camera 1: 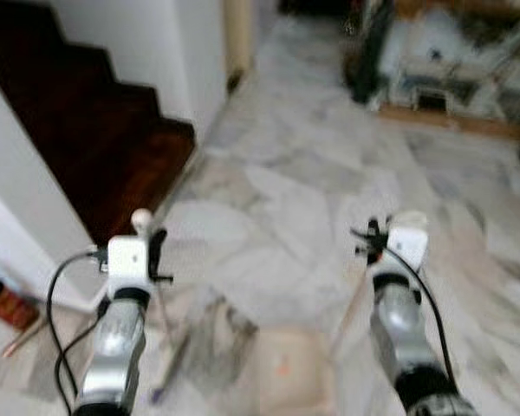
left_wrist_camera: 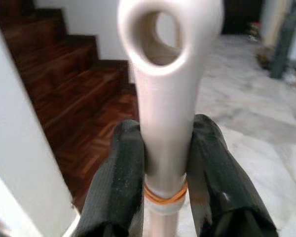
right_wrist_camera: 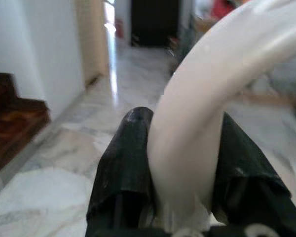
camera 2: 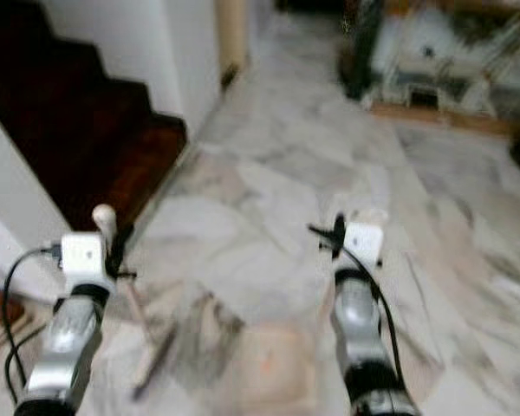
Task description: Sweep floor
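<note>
no legible text, label, brand, number or sign appears on any surface in these views; the head views are blurred.
</note>
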`<state>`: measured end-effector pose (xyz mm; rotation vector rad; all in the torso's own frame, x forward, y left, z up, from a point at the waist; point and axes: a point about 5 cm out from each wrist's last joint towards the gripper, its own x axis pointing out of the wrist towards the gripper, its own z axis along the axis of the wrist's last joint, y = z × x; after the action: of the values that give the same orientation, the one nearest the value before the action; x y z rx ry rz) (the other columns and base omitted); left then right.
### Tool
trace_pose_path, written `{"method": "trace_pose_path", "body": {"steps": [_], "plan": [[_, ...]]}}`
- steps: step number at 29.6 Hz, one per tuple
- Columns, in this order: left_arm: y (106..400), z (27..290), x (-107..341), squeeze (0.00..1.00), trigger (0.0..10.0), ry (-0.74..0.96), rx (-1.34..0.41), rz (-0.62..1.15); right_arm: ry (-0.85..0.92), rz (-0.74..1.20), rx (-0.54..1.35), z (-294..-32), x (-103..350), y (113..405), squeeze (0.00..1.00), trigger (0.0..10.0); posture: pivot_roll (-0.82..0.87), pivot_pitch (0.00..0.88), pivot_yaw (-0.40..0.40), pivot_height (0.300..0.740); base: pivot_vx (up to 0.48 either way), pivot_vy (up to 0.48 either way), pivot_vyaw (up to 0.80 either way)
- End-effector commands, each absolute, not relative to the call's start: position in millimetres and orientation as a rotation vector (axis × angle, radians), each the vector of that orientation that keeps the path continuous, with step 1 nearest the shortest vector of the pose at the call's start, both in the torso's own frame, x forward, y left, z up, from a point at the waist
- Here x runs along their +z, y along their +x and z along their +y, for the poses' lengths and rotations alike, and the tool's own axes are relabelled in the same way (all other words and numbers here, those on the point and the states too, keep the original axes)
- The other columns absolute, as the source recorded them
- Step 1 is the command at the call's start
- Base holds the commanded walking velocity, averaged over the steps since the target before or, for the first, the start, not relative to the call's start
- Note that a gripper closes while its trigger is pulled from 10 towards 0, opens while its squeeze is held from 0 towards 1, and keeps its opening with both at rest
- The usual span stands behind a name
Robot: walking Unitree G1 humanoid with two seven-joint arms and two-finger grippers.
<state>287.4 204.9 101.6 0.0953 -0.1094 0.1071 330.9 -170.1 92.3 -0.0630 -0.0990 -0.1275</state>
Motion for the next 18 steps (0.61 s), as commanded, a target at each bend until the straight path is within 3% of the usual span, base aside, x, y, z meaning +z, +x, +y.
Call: {"method": "trace_pose_path", "body": {"steps": [1, 18], "plan": [[289.2, 204.5, 111.2, 0.00, 10.0, 0.117, 0.104, -0.157, -0.023, -0.141, -0.124, -164.4, 100.3, 332.8, 0.00, 10.0, 0.05, 0.040, -0.033, 0.740, 0.401, 0.000, 0.00], [289.8, 204.8, 111.4, 0.00, 10.0, 0.114, 0.107, -0.161, -0.021, -0.138, -0.119, -164.1, 100.6, 332.3, 0.00, 10.0, 0.05, 0.042, -0.034, 0.740, 0.402, 0.000, 0.00]]}}
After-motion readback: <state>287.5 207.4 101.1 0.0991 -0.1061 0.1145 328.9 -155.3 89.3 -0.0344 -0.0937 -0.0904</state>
